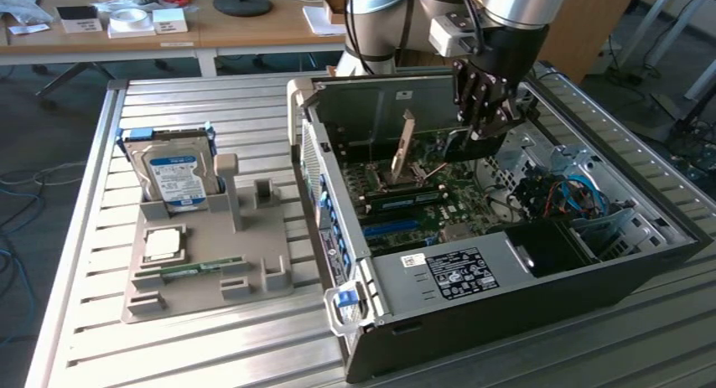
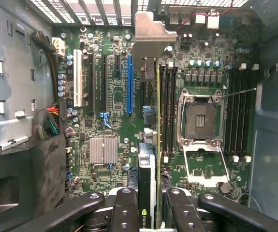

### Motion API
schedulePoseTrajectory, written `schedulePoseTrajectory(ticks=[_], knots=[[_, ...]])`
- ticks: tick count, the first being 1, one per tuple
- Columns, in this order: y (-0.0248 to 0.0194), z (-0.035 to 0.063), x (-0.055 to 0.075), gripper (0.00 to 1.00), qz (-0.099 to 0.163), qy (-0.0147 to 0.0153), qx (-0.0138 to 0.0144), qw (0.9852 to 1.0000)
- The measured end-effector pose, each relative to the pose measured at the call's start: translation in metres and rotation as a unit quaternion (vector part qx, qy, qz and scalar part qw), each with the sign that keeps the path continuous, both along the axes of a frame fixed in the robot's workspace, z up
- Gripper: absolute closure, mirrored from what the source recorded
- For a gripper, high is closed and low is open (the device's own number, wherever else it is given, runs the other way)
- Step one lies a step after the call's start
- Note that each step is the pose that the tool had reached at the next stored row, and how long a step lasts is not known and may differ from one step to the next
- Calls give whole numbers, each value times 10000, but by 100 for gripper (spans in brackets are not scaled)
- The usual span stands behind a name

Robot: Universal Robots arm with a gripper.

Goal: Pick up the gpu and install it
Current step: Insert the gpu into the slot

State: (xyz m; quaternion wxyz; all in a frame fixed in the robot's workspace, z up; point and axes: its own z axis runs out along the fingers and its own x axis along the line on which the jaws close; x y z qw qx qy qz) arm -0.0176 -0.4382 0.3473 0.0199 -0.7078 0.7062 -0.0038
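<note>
Ribbed metal worktop [image 1: 168, 346] carries everything, with cluttered wooden desks [image 1: 246, 32] behind it at twelve o'clock in the exterior view. On the worktop lies an open computer case [image 1: 504, 312], its side panel off and the green board facing up. At nine o'clock from the case stands a grey holder [image 1: 263, 237] with a hard drive [image 1: 177, 174] upright in its far end, a square chip [image 1: 163, 244] lying flat and a green memory stick [image 1: 196, 269] on edge near its front.

The arm [image 1: 504, 11] reaches down into the case from twelve o'clock. Its claw [image 1: 489, 128] is clamped narrow on the gpu [image 1: 405, 143], which hangs on edge above the board with the pale metal bracket toward the case's rear wall.

In the wrist view the claw's [image 2: 150, 195] black fingers [image 2: 124, 203] press both faces of the gpu [image 2: 147, 174]. The card runs parallel to the slots, between the long blue slot [image 2: 129, 82] and the black memory slots [image 2: 167, 111]. Whether its lower edge touches a slot I cannot tell.

Close by on the board are the open processor socket [image 2: 199, 113] beyond the memory slots, a small ribbed heat sink [image 2: 103, 150] and a bundle of coloured cables [image 2: 49, 121] at the case wall [image 2: 18, 72]. Blue cables [image 1: 571, 191] lie at four o'clock from the claw in the exterior view.
</note>
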Motion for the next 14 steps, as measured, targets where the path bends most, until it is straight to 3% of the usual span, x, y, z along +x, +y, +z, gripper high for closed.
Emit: schedulePoseTrajectory(ticks=[14], knots=[[0,-3,-84,73,1,0,0,10000]])
